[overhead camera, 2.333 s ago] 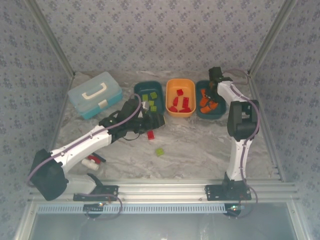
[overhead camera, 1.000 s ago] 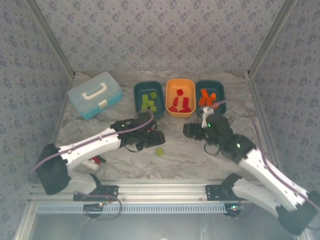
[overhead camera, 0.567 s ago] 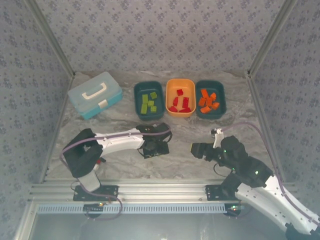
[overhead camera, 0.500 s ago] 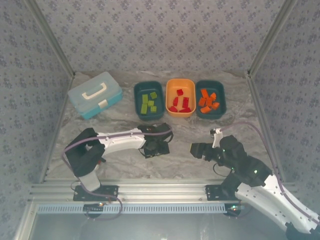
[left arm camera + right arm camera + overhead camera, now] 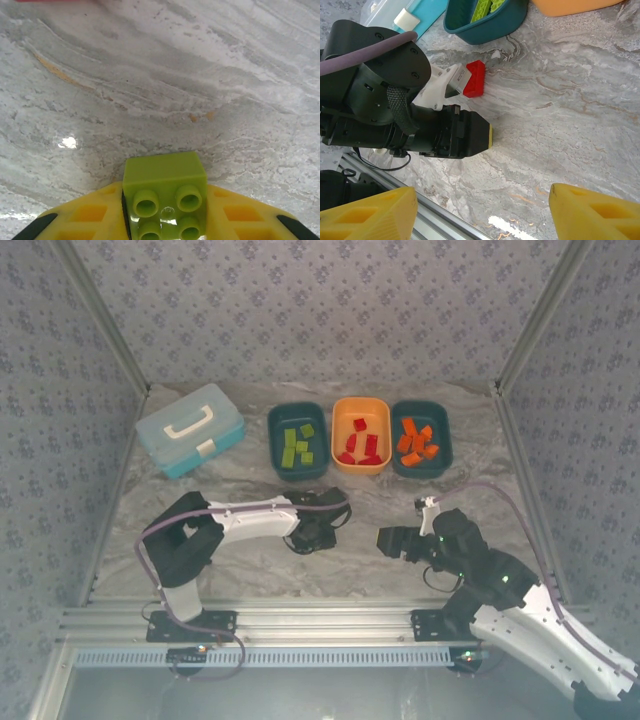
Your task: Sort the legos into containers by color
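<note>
Because the lime green lego [image 5: 165,192] must ride to a container, we find the left gripper [image 5: 165,220] clamped on its smooth flat sides, studs facing the wrist camera. We judge that this low grip keeps the glossy block square between the yellow pads [image 5: 85,220]. Ahead of those fingertips spreads the table [image 5: 200,75], a hard grey marbled sheet. Behind them, just beside that arm's wrist, a loose red lego [image 5: 474,78] lies flat, not yet sorted. Facing the left tool, the right gripper [image 5: 480,215] hangs with its chunky fingers wide apart and empty, probably to stay clear. Well beyond both stand the shallow, rounded plastic tubs: the left teal container [image 5: 318,468] with green legos [image 5: 297,445], the likely destination, then the orange container [image 5: 345,415] and the right teal container [image 5: 443,462].
</note>
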Tool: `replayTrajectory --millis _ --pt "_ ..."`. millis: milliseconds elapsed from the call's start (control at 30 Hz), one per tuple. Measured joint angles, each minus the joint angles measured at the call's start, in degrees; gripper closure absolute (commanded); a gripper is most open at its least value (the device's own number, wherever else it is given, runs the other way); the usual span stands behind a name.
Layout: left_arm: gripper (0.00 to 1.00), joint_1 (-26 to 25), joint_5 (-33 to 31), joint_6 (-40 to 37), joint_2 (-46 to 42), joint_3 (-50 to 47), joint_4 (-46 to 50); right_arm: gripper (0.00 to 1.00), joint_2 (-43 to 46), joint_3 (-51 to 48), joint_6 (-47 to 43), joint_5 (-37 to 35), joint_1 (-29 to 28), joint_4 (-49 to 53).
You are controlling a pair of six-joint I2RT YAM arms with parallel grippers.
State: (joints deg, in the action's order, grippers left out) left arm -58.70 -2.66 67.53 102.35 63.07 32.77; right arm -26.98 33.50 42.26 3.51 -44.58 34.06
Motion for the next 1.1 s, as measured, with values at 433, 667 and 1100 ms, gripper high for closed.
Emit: replayTrajectory --millis 433,667,1100 --pt "0.77 10.91 -0.85 -8.24 -6.64 6.64 1.51 0.29 -12.11 1.36 -0.57 2.36 -0.11 -9.66" --pt "0.76 26.49 3.15 -19.47 -2.47 21.62 0.24 0.33 -30.32 11.89 -2.84 -0.17 -2.73 -17.92" --pt "0.76 36.44 7.85 -32.06 29.16 54.07 3.06 0.34 -52.52 22.84 -2.32 -6.78 -8.5 -23.65"
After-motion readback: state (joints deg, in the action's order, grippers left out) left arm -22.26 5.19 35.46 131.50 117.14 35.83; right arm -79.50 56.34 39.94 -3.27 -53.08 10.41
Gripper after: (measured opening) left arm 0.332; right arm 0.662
